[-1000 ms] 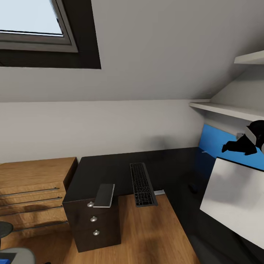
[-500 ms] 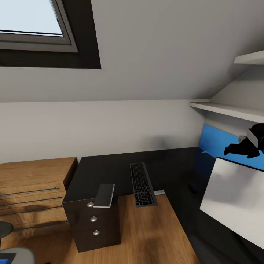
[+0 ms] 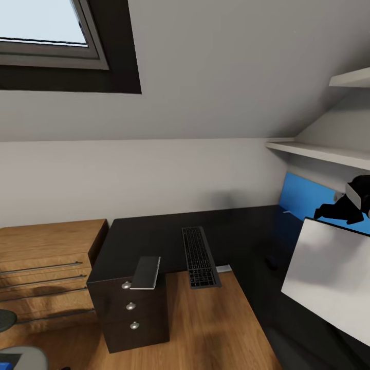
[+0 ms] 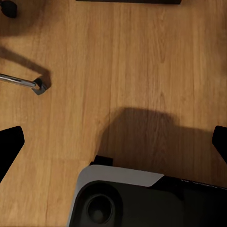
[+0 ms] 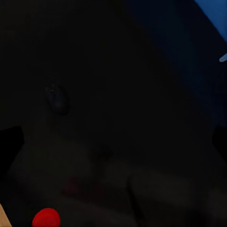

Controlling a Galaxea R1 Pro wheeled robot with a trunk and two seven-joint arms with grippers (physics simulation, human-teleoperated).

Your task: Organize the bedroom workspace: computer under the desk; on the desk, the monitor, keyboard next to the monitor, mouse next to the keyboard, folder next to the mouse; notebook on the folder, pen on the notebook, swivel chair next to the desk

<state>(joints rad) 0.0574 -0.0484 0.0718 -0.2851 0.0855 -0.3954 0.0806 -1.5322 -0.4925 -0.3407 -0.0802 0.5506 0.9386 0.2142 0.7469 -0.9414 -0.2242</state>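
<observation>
Keyboard [image 3: 199, 258] lies on the black desk [image 3: 154, 236], its near end overhanging the edge; mouse [image 3: 271, 263] sits well apart toward the monitor [image 3: 329, 280], whose pale back faces the camera. Small grey flat item [image 3: 146, 273] rests above the drawers. Folder, pen, chair positioning judged outstanding. Right gripper [image 3: 336, 207] hovers raised above the monitor's top edge; its spread cannot be told. Left gripper [image 4: 113, 146] hangs over wood floor [image 4: 118, 71], fingers spread, empty.

Monitor [image 3: 329, 280] cut by frame edge; mouse [image 3: 271, 263] dim.
</observation>
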